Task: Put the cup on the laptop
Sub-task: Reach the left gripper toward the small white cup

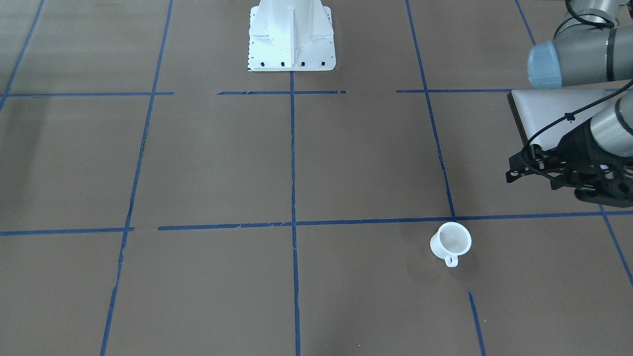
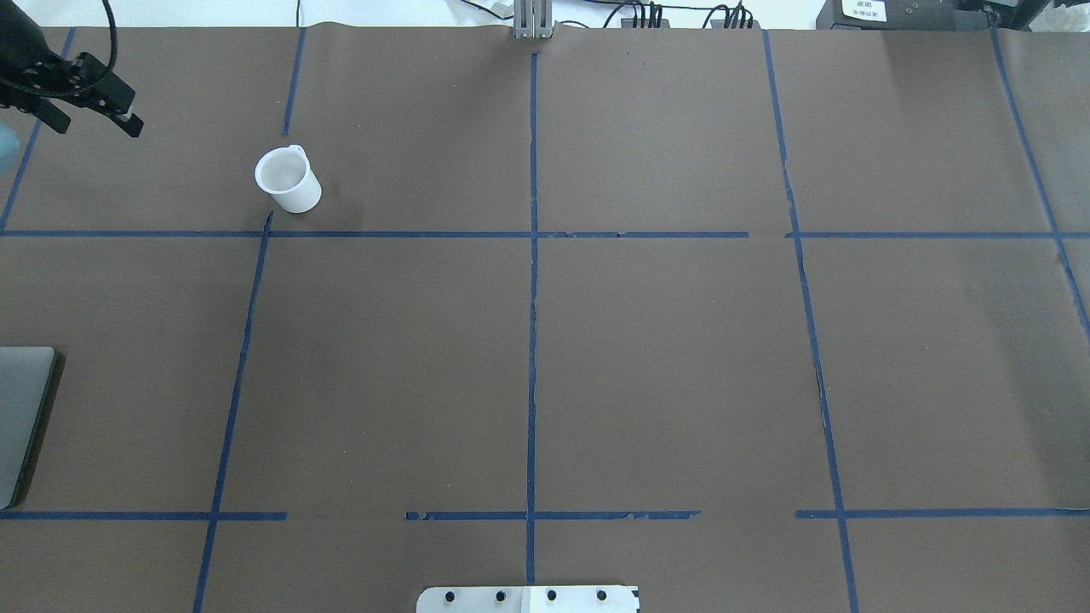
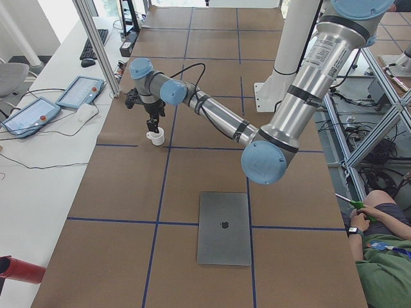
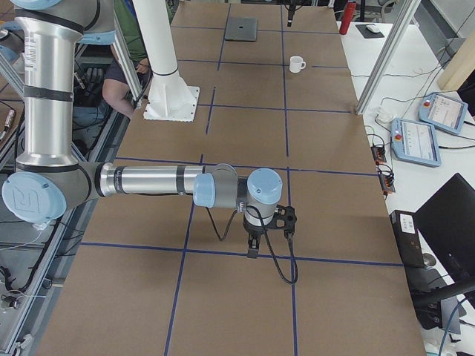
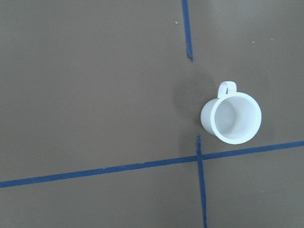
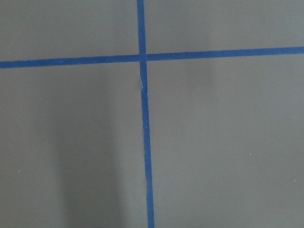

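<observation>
The small white cup stands upright on the brown table, handle towards the far edge; it also shows in the front view, the left side view and the left wrist view. The silver-grey laptop lies closed and flat near the table's left end, partly under the left arm in the front view and cut off by the overhead view's edge. My left gripper is open and empty, above the table, left of and beyond the cup. My right gripper shows only in the right side view, far from both; it is open and empty.
The white robot base stands at the table's near middle edge. Blue tape lines grid the brown surface. Teach pendants lie on the side desk beyond the table. A person sits by the robot's side.
</observation>
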### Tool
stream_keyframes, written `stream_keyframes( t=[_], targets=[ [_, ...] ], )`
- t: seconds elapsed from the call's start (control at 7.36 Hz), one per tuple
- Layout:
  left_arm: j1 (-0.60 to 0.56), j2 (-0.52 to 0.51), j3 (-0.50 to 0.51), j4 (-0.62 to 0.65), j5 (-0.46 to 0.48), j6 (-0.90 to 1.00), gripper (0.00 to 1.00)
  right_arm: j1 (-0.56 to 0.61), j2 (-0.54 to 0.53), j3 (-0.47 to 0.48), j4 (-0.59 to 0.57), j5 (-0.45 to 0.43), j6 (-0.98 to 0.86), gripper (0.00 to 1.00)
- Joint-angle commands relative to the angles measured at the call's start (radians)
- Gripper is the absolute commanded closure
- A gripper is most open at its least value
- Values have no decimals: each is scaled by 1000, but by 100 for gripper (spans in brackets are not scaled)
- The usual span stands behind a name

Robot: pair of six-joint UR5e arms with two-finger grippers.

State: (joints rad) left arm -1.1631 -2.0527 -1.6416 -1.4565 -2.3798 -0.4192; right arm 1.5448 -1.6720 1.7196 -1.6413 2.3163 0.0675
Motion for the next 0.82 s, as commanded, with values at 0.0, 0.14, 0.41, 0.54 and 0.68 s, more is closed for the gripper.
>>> stream_keyframes(
  t=[0.0, 0.14, 0.41, 0.54, 0.68],
  targets=[
    [55, -97, 104, -14, 10, -84, 0, 0, 0, 0, 0, 0, 2, 0],
    [68, -145, 174, -51, 23, -108, 0, 0, 0, 0, 0, 0, 0, 0],
    [82, -172, 309, -227, 33, -225, 0, 0, 0, 0, 0, 0, 0, 0],
    [82, -219, 397, -266, 74, -225, 0, 0, 0, 0, 0, 0, 0, 0],
    [98, -268, 483, -301, 100, -227, 0, 0, 0, 0, 0, 0, 0, 0]
  ],
)
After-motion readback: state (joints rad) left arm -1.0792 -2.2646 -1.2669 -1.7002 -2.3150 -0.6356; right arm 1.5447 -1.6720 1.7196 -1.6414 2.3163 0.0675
